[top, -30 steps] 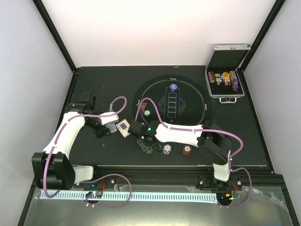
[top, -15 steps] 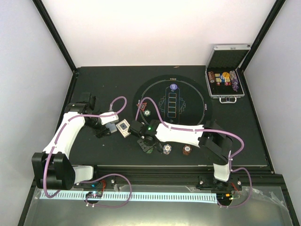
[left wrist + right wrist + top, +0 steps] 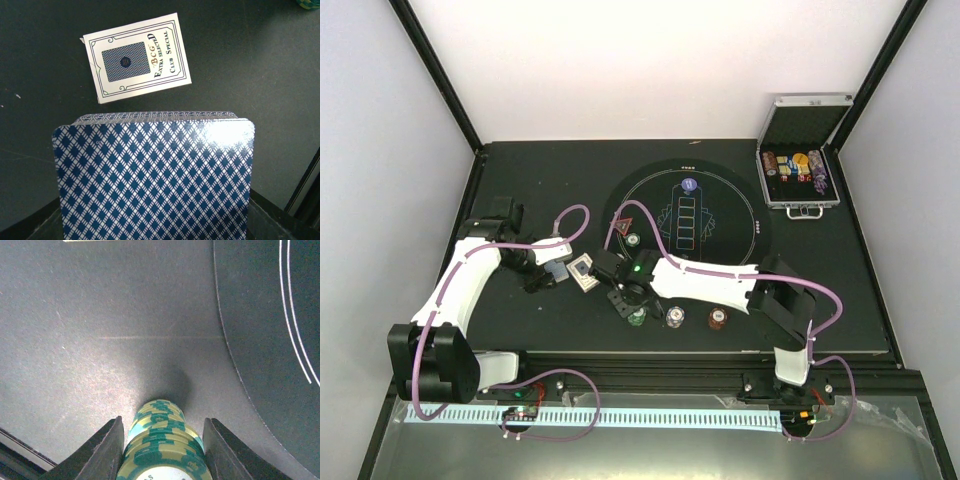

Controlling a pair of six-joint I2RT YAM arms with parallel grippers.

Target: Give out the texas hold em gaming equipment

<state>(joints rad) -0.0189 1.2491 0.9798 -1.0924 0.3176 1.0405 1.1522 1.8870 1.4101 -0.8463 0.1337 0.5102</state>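
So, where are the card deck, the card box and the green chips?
card deck [image 3: 155, 180]: left wrist view, back of the top card.
card box [image 3: 136, 58]: left wrist view, middle of its printed face.
green chips [image 3: 162, 442]: right wrist view, side of the stack.

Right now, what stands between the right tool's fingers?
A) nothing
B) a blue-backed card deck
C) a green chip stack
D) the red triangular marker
C: the right wrist view shows the green chip stack between the fingers of the right tool; the card deck is in the left tool.
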